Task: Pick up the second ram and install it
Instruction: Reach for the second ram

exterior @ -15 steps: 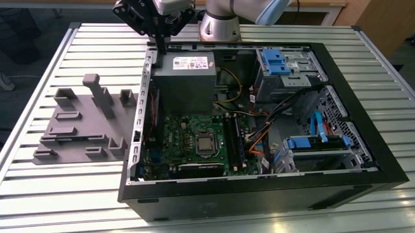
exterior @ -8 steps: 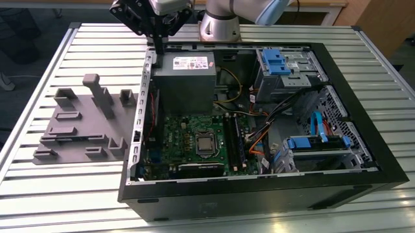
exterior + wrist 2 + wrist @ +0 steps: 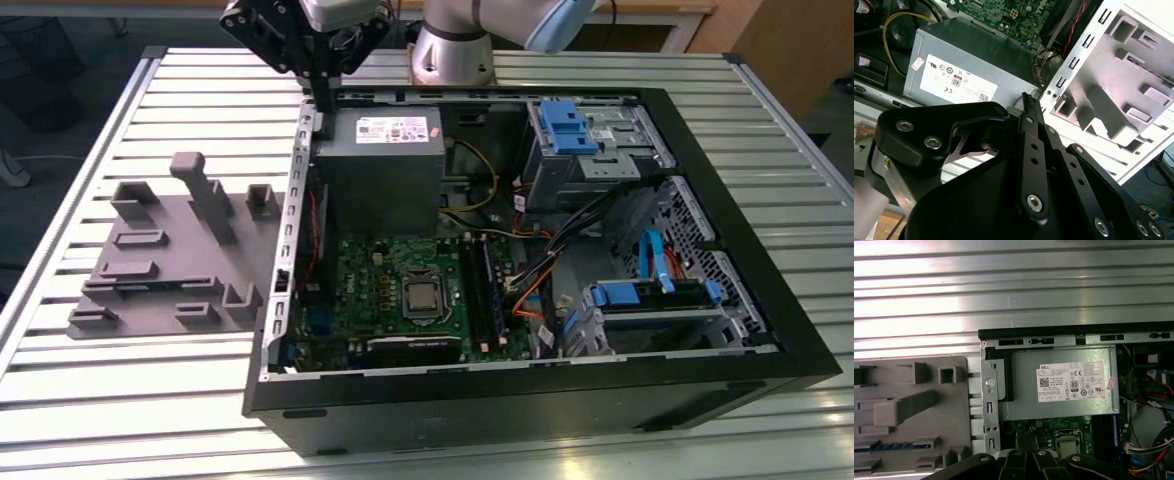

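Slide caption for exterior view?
Gripper poised over the edge of the open PC case, beside the grey power supply; grey fixture on the table at the exterior view's left.

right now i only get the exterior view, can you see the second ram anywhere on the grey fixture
observer: yes. in the first wrist view a thin blue-green strip, apparently the second ram, lies in a slot of the grey fixture.
operator: is the gripper over it
observer: no. the second wrist view has the gripper by the case's metal wall, next to the power supply, with the fixture off beyond that wall.
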Controlling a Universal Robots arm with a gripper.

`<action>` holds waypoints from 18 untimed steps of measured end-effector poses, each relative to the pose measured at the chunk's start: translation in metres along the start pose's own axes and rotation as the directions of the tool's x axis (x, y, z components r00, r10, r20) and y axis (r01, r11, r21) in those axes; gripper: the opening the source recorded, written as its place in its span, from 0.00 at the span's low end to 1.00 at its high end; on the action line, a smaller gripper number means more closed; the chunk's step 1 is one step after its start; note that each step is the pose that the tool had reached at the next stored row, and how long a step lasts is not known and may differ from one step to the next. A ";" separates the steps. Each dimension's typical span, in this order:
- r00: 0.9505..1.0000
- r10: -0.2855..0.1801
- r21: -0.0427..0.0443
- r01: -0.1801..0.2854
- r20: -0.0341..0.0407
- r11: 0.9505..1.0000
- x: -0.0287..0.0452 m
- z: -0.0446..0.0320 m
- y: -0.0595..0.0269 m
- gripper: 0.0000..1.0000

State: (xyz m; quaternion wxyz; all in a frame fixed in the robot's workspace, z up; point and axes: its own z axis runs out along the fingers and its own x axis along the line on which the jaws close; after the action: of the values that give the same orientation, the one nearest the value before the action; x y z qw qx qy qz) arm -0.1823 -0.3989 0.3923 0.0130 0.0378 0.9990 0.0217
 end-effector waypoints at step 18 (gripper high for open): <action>1.000 0.000 0.000 0.000 0.000 1.000 0.0070 0.0010 -0.0006 0.11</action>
State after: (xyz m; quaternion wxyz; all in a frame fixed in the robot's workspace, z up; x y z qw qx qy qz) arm -0.1893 -0.3989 0.3911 0.0131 0.0379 0.9990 0.0217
